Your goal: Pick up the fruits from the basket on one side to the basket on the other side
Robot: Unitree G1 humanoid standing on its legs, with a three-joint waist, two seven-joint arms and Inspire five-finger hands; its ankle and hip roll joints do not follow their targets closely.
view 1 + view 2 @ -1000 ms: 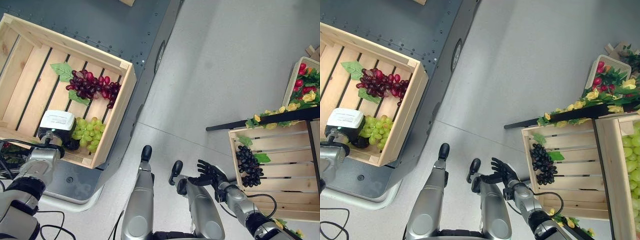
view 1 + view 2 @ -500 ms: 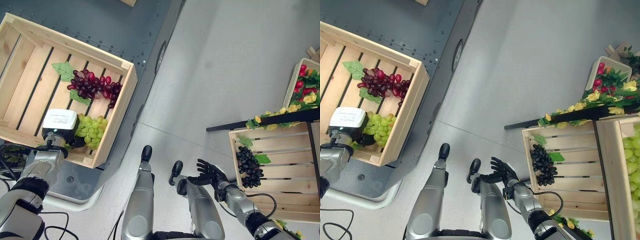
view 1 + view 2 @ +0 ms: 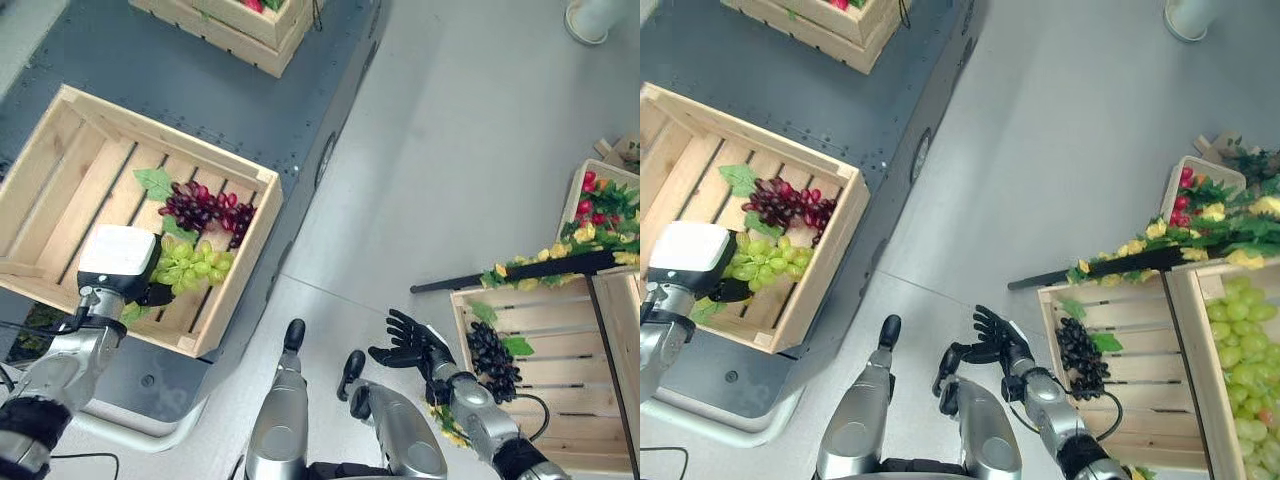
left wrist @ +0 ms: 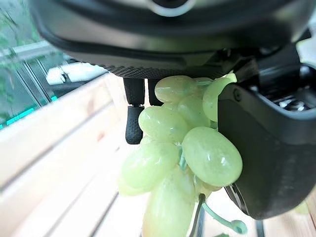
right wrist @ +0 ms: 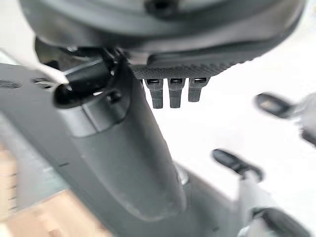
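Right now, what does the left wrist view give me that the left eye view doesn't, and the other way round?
Left wrist view alone: the left robot hand curled round the green grapes.

Left eye view alone: the red grapes beside them in the left crate, the open right robot hand and the dark grapes in the right crate.

Both: green grapes, crate slats.

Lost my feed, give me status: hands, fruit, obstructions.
Left hand shut on green grapes, inside left wooden crate. Right hand open, moving beside right crate. Red grapes beside green bunch; nothing blocking.
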